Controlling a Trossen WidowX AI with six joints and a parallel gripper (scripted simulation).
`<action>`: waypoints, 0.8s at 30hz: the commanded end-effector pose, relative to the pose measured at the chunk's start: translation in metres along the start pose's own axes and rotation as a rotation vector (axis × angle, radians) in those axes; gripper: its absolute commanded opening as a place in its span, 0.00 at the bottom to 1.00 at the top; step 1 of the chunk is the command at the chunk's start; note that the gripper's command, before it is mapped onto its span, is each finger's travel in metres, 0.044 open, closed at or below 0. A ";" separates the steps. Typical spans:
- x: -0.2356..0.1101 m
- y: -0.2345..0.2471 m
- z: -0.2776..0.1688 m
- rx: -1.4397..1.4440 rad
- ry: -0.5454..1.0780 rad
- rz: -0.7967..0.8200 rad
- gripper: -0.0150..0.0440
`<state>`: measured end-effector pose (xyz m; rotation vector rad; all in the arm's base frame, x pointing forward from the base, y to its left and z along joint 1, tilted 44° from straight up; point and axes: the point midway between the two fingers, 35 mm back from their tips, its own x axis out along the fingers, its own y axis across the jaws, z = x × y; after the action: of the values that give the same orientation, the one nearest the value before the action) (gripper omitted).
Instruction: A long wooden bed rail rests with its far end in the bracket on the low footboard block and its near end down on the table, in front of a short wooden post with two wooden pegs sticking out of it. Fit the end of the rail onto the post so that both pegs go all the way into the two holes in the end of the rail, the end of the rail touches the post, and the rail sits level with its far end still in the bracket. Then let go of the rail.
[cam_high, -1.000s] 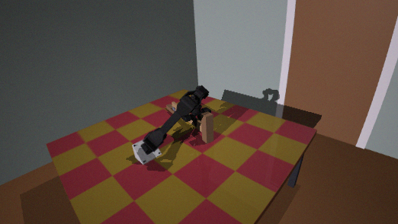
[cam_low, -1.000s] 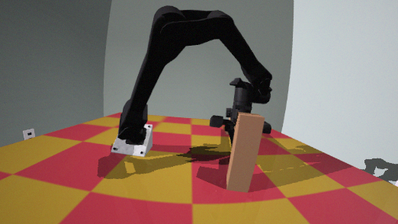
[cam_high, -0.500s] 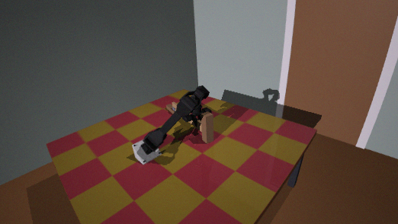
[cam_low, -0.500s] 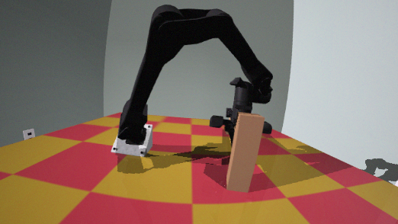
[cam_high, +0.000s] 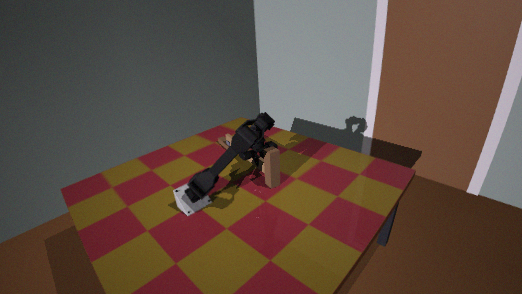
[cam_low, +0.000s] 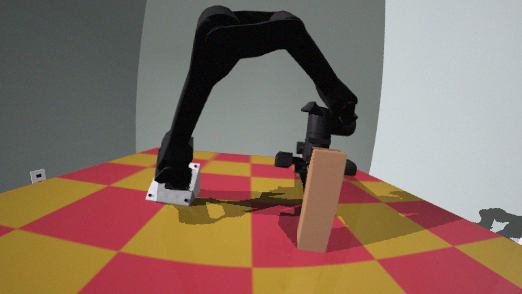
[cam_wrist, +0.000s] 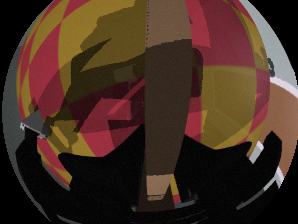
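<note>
The wooden post (cam_high: 271, 169) (cam_low: 322, 200) stands upright on the checkered table (cam_high: 300, 235) (cam_low: 100, 215). My gripper (cam_high: 256, 161) (cam_low: 303, 175) (cam_wrist: 154, 128) is just behind the post and is shut on the rail (cam_wrist: 165, 83). In the wrist view the rail runs as a long brown bar straight away from the fingers, mostly in shadow. In the top and exterior views the arm and the post hide almost all of the rail. The footboard block (cam_high: 227, 140) peeks out behind the arm. The pegs and the rail's end holes are hidden, so I cannot tell if they touch.
The arm's white base (cam_high: 191, 201) (cam_low: 172, 189) is bolted to the table to the left of the post. The table's far edge lies close behind the footboard block, with grey walls beyond. A small white marker (cam_low: 38, 175) sits at the far left.
</note>
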<state>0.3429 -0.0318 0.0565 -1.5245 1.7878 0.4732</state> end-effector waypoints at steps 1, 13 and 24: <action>0.000 0.000 -0.003 -0.001 0.005 0.001 0.25; 0.000 0.000 -0.004 -0.001 0.005 0.001 0.25; 0.000 0.000 -0.008 -0.001 0.005 0.001 0.25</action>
<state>0.3413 -0.0362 0.0597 -1.5217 1.7926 0.4712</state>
